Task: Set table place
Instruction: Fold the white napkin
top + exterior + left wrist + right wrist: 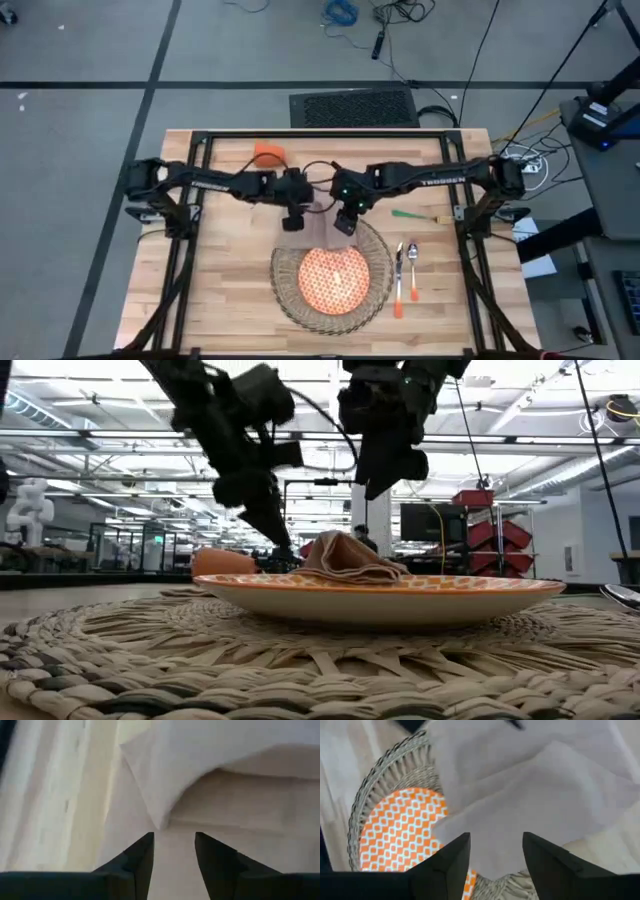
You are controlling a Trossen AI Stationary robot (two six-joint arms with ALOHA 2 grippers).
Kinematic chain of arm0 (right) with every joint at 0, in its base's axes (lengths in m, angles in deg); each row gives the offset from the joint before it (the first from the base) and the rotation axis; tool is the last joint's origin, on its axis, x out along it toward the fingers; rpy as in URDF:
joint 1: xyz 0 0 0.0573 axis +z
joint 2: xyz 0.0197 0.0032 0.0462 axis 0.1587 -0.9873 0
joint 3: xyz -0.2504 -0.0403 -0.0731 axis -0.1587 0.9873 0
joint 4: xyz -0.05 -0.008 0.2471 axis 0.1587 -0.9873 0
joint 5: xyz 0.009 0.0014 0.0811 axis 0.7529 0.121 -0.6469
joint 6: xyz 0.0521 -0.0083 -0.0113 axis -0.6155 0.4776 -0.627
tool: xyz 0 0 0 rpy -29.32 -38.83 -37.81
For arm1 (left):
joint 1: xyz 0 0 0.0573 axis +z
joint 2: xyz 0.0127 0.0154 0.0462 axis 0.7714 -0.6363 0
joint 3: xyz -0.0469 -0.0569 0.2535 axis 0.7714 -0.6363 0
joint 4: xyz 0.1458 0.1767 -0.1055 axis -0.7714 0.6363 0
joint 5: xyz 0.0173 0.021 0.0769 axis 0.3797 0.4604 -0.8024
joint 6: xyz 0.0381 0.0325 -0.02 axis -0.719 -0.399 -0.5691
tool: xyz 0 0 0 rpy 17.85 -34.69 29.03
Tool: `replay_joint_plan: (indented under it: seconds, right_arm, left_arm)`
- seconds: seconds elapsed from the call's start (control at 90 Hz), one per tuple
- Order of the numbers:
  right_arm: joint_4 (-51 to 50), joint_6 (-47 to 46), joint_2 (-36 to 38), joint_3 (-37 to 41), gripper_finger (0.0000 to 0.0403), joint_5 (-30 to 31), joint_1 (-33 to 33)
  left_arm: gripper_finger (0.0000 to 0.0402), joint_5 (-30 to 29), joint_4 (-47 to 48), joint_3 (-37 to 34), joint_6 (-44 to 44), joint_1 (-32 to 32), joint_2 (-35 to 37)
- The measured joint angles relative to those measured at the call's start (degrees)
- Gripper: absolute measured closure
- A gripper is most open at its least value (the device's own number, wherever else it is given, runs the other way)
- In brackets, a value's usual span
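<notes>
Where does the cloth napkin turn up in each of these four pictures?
High view: napkin at the mat's far edge, between the grippers.
Low view: napkin bunched behind the plate.
Left wrist view: napkin fills the middle and right of the frame.
Right wrist view: napkin draped over mat and plate.
Shared landmark in all but the left wrist view: the orange plate.

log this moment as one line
left hand open over napkin | right hand open above napkin | plate on mat | cup far edge

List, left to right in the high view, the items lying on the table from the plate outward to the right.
Plate on the wicker placemat → orange-handled knife → orange-handled spoon → green-handled utensil, lying farther back with its tip farthest right.
</notes>
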Motion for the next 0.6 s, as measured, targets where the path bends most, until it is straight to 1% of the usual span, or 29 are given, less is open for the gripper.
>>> replay_joint_plan:
  seconds: [0.056,0.144,0.222,0.378,0.544,0.6]
  right_arm:
    - [-0.18,0.10,0.00,0.00,0.0234,0.04,0.93]
    - [-0.30,0.27,0.00,0.00,0.0234,0.12,2.20]
    - [-0.34,0.58,0.00,0.00,0.0234,0.85,3.15]
    - [-0.84,1.08,-0.02,0.00,0.0234,3.34,4.95]
    - [-0.79,0.88,-0.02,0.00,0.0234,3.53,6.26]
    - [-0.66,0.78,-0.02,0.00,0.0234,4.19,6.77]
  left_arm:
    - [0.0272,1.06,0.05,0.00,-1.03,0.59,-1.48]
    - [0.0272,0.89,-0.19,-0.03,-1.82,0.92,-3.56]
    - [0.0272,0.94,-2.38,-0.07,-2.44,1.23,-4.61]
    - [0.0272,1.52,-7.11,-0.04,-2.81,1.09,-4.68]
    - [0.0272,1.96,-6.76,0.22,-4.11,1.20,-4.68]
    - [0.0272,0.95,-7.37,0.25,-4.14,1.30,-5.12]
